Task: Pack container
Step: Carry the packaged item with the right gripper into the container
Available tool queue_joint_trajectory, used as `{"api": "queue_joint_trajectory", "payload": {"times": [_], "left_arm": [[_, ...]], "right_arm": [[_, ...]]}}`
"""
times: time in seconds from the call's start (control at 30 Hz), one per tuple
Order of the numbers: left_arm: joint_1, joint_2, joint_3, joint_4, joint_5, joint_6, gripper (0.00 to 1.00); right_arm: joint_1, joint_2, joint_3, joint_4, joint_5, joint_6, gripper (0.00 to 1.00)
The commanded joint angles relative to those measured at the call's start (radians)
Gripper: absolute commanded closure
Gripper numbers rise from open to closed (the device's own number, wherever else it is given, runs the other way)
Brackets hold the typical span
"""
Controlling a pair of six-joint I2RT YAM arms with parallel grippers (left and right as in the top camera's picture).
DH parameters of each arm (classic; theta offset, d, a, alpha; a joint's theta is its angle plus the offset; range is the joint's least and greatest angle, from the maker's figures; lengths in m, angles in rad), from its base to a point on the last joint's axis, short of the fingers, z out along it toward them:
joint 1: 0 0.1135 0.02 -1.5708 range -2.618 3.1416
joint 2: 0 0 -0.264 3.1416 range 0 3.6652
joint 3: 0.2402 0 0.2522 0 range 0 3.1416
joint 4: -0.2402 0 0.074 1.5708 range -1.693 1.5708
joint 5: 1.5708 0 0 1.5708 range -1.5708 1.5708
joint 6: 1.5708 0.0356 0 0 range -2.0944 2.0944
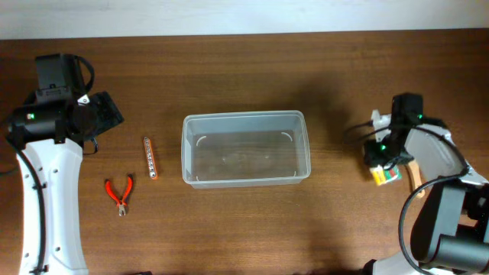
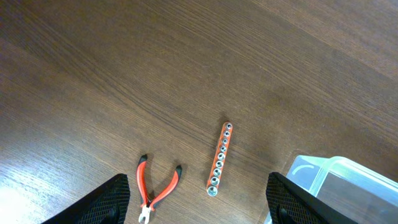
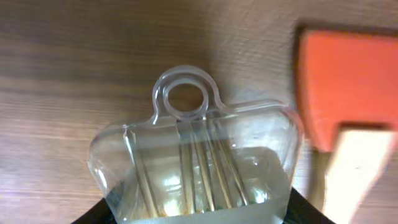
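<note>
The clear plastic container (image 1: 245, 150) stands empty at the table's middle. Left of it lie an orange socket rail (image 1: 150, 157) and red-handled pliers (image 1: 119, 193); the left wrist view shows the rail (image 2: 219, 158), the pliers (image 2: 155, 189) and a corner of the container (image 2: 323, 174). My left gripper (image 2: 198, 186) hangs open above them, holding nothing. A clear blister pack (image 3: 196, 168) with a hang hole is held off the table at the far right, seen from overhead with yellow-green contents (image 1: 386, 175). My right gripper (image 3: 199, 211) is closed on it, a finger on each side of the pack.
An orange-and-tan tool (image 3: 339, 106) lies just right of the blister pack, close to my right fingers; overhead it shows as a tan handle (image 1: 415, 174). Bare wooden table surrounds the container. The left arm's base (image 1: 46, 191) fills the left edge.
</note>
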Motion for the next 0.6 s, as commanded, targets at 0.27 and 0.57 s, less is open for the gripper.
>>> {"api": "queue_joint_trajectory", "payload": {"times": [0.27, 0.57], "left_arm": [[0.000, -0.008, 0.015, 0.000, -0.014, -0.010, 0.27], [0.000, -0.008, 0.015, 0.000, -0.015, -0.009, 0.28]], "right_arm": [[0.151, -0.011, 0.431, -0.236, -0.006, -0.058, 0.96], [0.505, -0.011, 0.712, -0.382, -0.006, -0.166, 0.96]]}}
